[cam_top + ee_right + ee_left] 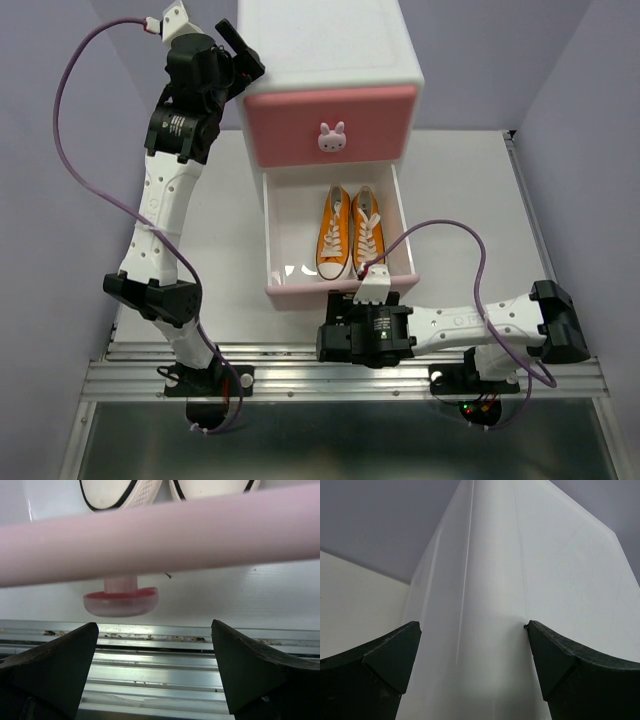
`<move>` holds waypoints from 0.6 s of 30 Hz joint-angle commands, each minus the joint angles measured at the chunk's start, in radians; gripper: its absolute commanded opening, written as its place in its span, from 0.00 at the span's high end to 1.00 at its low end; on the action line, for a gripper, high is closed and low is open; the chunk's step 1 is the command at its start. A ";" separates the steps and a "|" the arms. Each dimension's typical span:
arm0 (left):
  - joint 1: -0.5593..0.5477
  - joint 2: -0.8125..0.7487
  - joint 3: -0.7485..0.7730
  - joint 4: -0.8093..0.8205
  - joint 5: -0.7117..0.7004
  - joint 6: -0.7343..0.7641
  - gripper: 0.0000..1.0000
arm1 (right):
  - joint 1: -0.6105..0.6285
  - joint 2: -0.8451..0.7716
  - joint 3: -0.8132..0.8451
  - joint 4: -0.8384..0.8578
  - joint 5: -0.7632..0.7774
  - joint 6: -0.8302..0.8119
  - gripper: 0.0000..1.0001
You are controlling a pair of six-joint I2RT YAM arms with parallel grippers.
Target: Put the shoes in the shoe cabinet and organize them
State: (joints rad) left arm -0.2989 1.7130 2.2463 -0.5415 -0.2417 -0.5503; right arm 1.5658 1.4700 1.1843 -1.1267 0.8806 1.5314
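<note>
The white shoe cabinet (pixel 330 45) stands at the back, its deeper pink upper drawer (pixel 300 125) shut. Its pale pink lower drawer (pixel 300 293) is pulled out, with the orange pair of shoes (pixel 350 232) inside, side by side. The black shoes are out of view. My left gripper (pixel 245 55) is open against the cabinet's upper left side; the white cabinet wall (pixel 485 605) fills the space between its fingers (pixel 380 660). My right gripper (pixel 155 672) is open and empty just below the lower drawer's knob (pixel 120 600). It sits at the drawer front in the top view (pixel 345 318).
White toe caps (pixel 120 492) show over the drawer's pink rim (pixel 200 530). An aluminium rail (pixel 340 378) runs along the table's near edge, under my right gripper. Purple walls close in both sides. White tabletop (pixel 470 190) lies right of the cabinet.
</note>
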 commanded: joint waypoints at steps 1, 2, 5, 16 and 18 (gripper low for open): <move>0.003 0.008 -0.054 -0.075 0.016 0.038 0.01 | -0.049 -0.031 -0.035 0.195 0.064 -0.112 0.00; 0.003 0.005 -0.057 -0.077 0.016 0.038 0.01 | -0.064 -0.031 -0.041 0.220 0.061 -0.140 0.00; 0.003 0.004 -0.067 -0.075 0.018 0.038 0.01 | -0.090 -0.030 -0.049 0.337 0.047 -0.270 0.00; 0.003 -0.004 -0.074 -0.075 0.012 0.029 0.01 | -0.127 0.024 0.003 0.360 0.055 -0.295 0.69; 0.004 -0.004 -0.076 -0.078 0.002 0.033 0.01 | -0.127 0.038 0.023 0.370 0.072 -0.315 0.75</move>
State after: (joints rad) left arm -0.2985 1.6951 2.2089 -0.5152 -0.2386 -0.5583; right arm 1.4536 1.4765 1.1439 -0.8280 0.8909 1.2602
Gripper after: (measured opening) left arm 0.986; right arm 0.589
